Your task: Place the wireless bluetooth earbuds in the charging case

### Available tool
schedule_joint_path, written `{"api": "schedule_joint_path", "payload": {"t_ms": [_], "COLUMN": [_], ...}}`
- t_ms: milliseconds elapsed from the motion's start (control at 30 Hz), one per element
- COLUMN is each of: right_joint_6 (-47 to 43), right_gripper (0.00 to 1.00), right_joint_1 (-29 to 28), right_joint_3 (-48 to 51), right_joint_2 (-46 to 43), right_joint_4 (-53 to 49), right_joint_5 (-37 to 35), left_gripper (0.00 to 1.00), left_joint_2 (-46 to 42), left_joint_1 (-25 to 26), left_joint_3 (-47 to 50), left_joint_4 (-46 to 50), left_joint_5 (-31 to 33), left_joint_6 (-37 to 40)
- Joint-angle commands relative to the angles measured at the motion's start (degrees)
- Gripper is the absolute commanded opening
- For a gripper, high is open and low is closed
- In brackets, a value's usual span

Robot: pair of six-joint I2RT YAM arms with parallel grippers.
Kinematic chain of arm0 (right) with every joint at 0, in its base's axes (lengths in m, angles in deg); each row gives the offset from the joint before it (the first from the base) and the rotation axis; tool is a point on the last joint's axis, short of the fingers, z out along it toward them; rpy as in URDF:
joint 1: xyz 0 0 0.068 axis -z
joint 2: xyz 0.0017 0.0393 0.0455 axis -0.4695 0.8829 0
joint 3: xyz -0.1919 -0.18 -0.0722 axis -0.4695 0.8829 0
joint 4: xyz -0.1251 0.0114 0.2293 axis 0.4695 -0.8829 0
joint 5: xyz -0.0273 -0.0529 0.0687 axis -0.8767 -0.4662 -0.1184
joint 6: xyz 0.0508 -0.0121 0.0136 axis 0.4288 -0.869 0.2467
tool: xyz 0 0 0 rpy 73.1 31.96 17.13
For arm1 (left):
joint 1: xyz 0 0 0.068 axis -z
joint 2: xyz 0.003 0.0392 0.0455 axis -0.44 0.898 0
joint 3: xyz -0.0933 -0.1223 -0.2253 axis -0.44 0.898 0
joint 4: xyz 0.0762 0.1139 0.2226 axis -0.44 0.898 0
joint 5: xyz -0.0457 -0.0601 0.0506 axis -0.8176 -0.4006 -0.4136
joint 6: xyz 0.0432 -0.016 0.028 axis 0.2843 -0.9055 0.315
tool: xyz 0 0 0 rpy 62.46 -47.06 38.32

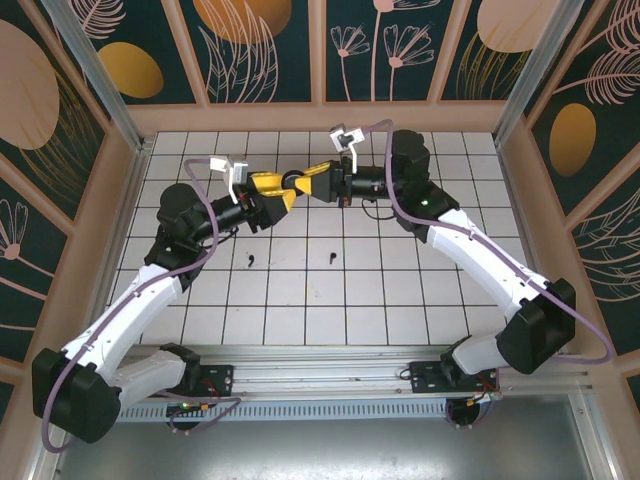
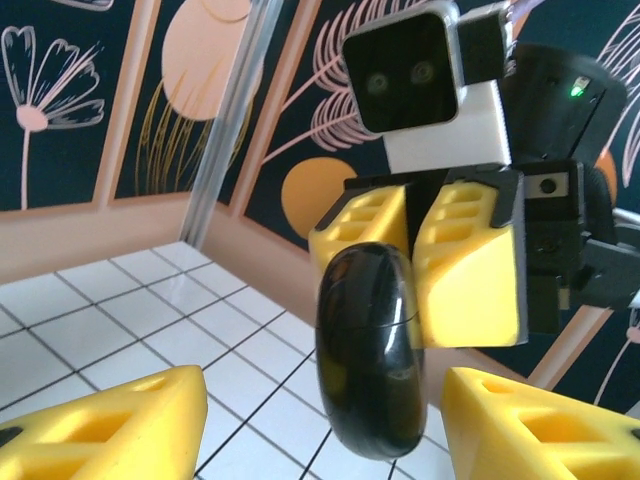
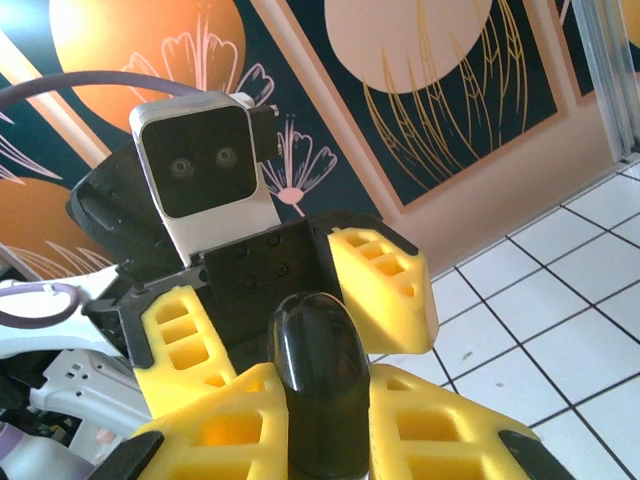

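The charging case (image 2: 370,350) is a glossy black rounded puck, lid closed, held on edge in mid-air over the table's back middle. My right gripper (image 3: 322,400) is shut on the case (image 3: 320,370), its yellow fingers (image 2: 470,270) pressing both flat sides. My left gripper (image 2: 322,400) faces it with jaws open, its yellow fingers (image 3: 390,290) standing off either side of the case without touching. From above, the two grippers meet nose to nose, left (image 1: 280,193) and right (image 1: 308,186). Two black earbuds (image 1: 251,262) (image 1: 331,257) lie on the white tiles below, nearer the arm bases.
The white tiled floor (image 1: 400,290) is ringed by a low tan wall (image 1: 320,120) with dark floral panels above. Both forearms slant in from the near corners. A metal rail (image 1: 320,365) runs along the near edge.
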Motion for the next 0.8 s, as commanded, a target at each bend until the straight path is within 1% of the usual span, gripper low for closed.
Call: {"api": "schedule_joint_path", "payload": {"t_ms": [0,67,133,200,267,333,467,533,667,767], "right_joint_6": [-23.51,-26.44,-28.02,-28.33,-27.74,-27.15,-27.01,-27.10,-26.12,-24.09], "right_gripper": [0.09,0.09,0.09,0.09,0.09,0.09,0.09,0.09,0.09,0.09], "right_joint_1": [-1.52,-2.87,-3.93,-4.43,-4.65,-4.70,-4.74,-4.71,-4.66,-4.55], "right_joint_3": [-11.06,-11.59,-11.11,-9.80,-8.31,-7.40,-7.00,-6.75,-5.04,-3.05], "right_joint_2": [2.36,2.63,2.62,2.36,1.97,1.79,1.42,1.12,-0.21,-1.32], "right_joint_4": [-22.42,-24.38,-24.48,-23.14,-21.13,-20.00,-19.67,-19.68,-17.78,-14.55], "right_joint_5": [-5.76,-6.61,-7.04,-5.84,-4.62,-4.16,-3.54,-3.16,-2.67,-1.82], "left_gripper": [0.64,0.63,0.64,0.65,0.66,0.65,0.61,0.57,0.56,0.56], "left_joint_2": [-4.75,-6.77,-7.88,-8.28,-8.13,-7.69,-6.31,-6.00,-6.30,-5.52], "left_joint_1": [-0.24,-0.24,-0.29,-0.27,-0.32,-0.49,-1.48,-2.70,-4.47,-4.72], "left_joint_3": [-4.74,-2.61,-1.62,-0.95,0.22,1.44,3.40,5.05,9.40,10.25], "left_joint_4": [30.39,29.88,29.78,28.31,24.22,19.91,12.46,6.81,-6.72,-10.12], "left_joint_5": [13.21,17.36,17.04,12.07,5.10,-0.04,-7.45,-11.03,-13.80,-14.11], "left_joint_6": [24.95,26.60,27.72,27.17,24.88,22.25,16.32,12.13,2.97,0.23]}}
